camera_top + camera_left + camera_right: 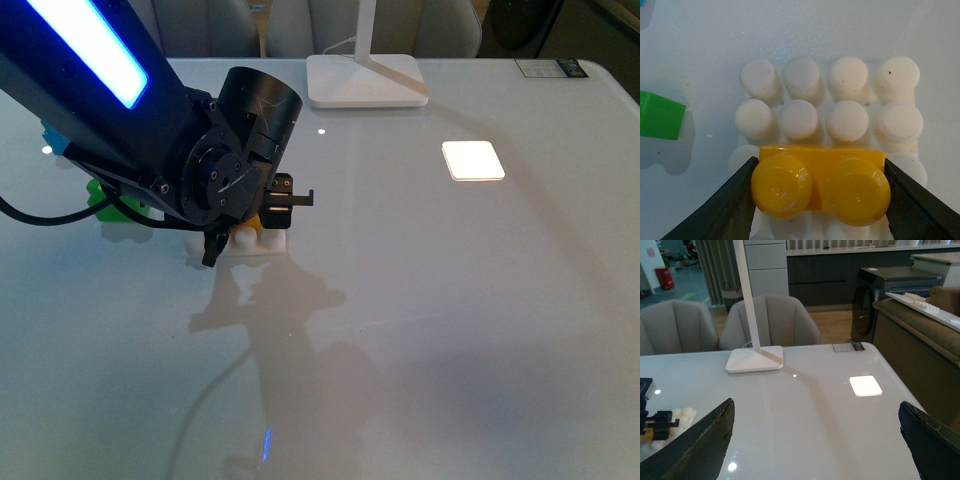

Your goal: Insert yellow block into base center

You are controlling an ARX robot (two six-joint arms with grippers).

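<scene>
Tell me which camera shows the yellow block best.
The left wrist view: the yellow block sits in its lower middle, both studs clear, clamped by the left gripper over the base. The front view shows a sliver; the right wrist view, little.

Overhead lamp light falls bright and even on the glossy worktop [480,330], leaving a glaring white square patch [473,160] and small specular dots. The left arm [150,140] casts a soft shadow toward the camera. The left wrist view is sharp; yellow block [820,185] studs shine.
</scene>
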